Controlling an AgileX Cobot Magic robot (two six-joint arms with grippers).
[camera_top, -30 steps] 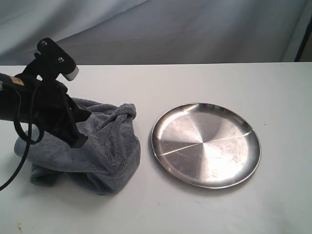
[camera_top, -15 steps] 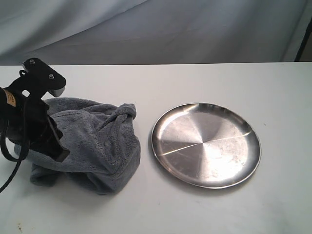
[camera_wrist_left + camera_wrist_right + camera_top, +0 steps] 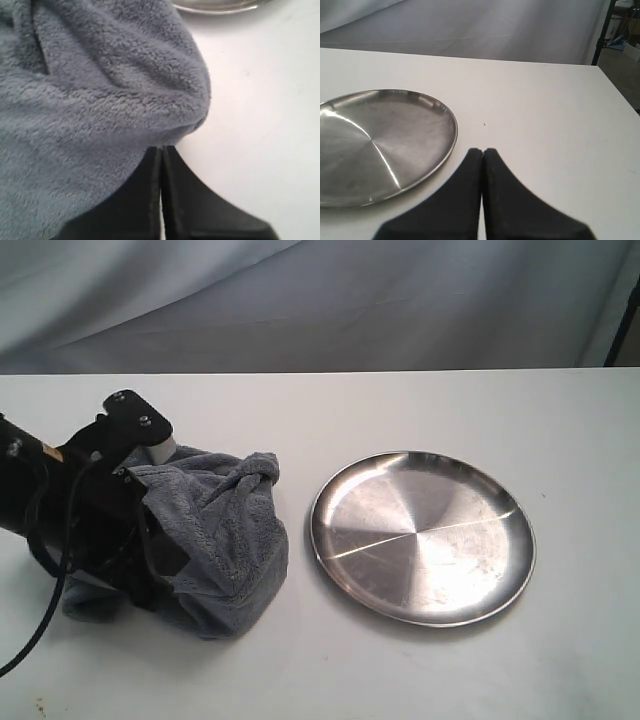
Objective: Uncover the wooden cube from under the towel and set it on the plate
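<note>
The dark-grey towel (image 3: pixel 225 540) lies bunched in a mound on the white table, left of the plate; the wooden cube is hidden. My left gripper (image 3: pixel 160 562) is low at the towel's left side, jaws pressed together, and its tips (image 3: pixel 162 148) hover above the towel with no cloth visible between them. The steel plate (image 3: pixel 422 536) sits bare at centre right. My right gripper (image 3: pixel 483 150) is shut on nothing, hovering over the table just beside the plate's rim (image 3: pixel 451 145); it does not show in the exterior view.
The white table (image 3: pixel 420 410) runs back to a grey cloth backdrop. The left arm's black body and cable (image 3: pixel 40 540) reach in from the left edge. A dark stand leg (image 3: pixel 622 330) is at the far right.
The left arm swung out to the left, then came back right and lower over the towel. The towel lies as it did before. The plate has not moved.
</note>
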